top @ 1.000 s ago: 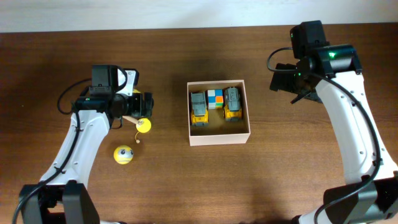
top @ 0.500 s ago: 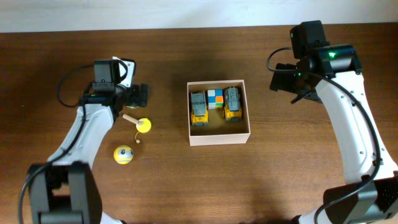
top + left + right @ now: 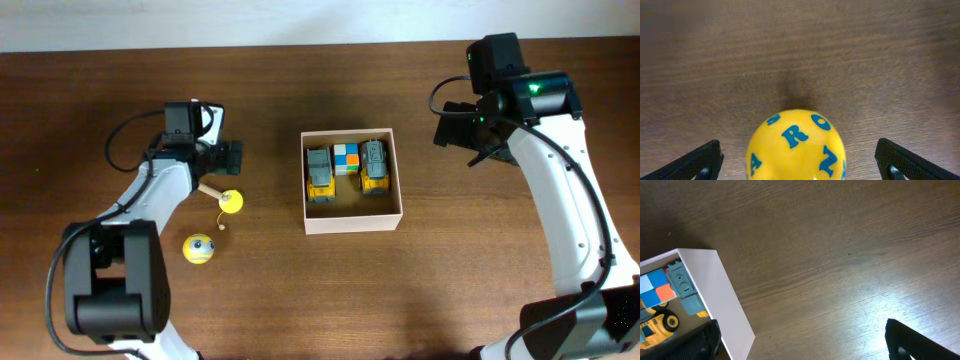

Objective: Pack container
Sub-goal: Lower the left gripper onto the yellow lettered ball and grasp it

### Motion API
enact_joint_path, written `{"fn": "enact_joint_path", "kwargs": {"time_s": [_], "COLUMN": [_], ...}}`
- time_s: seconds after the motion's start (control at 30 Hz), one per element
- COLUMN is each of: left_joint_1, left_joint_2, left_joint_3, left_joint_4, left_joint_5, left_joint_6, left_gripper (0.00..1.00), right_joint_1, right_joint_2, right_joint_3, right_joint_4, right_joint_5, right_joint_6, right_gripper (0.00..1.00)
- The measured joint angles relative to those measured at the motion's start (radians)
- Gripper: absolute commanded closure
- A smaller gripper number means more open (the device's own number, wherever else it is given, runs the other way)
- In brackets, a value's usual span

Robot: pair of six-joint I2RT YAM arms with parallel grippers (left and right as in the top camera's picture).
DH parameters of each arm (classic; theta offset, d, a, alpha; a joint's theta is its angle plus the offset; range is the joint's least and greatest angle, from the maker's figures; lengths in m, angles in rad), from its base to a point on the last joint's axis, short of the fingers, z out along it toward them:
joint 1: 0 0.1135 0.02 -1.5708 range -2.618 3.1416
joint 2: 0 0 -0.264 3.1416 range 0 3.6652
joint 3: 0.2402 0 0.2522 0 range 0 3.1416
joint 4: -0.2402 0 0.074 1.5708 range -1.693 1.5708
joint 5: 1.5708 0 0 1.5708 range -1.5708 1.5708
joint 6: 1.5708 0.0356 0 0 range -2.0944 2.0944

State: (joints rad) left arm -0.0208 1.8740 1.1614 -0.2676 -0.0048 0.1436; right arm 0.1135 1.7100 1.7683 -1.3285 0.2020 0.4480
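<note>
A square, shallow box with thin white walls and a tan cardboard floor, the container (image 3: 352, 224), sits at the middle of the desk (image 3: 300, 310). In its far half lie a yellow-and-grey toy truck (image 3: 319, 176), a second truck of the same kind (image 3: 374, 166) and, between them, a small cube of coloured squares (image 3: 346, 158). The half toward the robot's edge is bare.

Three toys are not yet packed, all on the desk's left half. One is a yellow ball with a short wooden peg (image 3: 230, 202). Another is a yellow ball with blue markings (image 3: 199, 248), nearer the robot's edge.

The left gripper (image 3: 230, 158) hangs just beyond the peg ball, jaws spread wide and holding nothing. Its wrist view shows a yellow, blue-lettered ball low between the fingers (image 3: 700, 160); this is the third toy.

The right gripper (image 3: 455, 130) waits off the container's far right corner, its jaws also spread and empty.

The step in hand appears to be the approach for a pick. Next, the left arm needs to descend, centre the ball between its fingers, close on it, and carry it to the container's bare half.
</note>
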Motion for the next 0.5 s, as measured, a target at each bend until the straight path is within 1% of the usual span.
{"fn": "enact_joint_path", "kwargs": {"time_s": [0.27,0.5], "left_joint_1": [0.0,0.0], "left_joint_2": [0.029,0.029], "left_joint_3": [0.0,0.0], "left_joint_4": [-0.015,-0.004], "left_joint_5": [-0.008,-0.012], "left_joint_6": [-0.031,-0.032], "left_gripper": [0.01,0.01], "right_joint_1": [0.0,0.0], "right_joint_2": [0.0,0.0], "right_joint_3": [0.0,0.0], "right_joint_4": [0.0,0.0], "right_joint_5": [0.0,0.0], "right_joint_6": [0.0,0.0], "right_gripper": [0.01,0.01]}}
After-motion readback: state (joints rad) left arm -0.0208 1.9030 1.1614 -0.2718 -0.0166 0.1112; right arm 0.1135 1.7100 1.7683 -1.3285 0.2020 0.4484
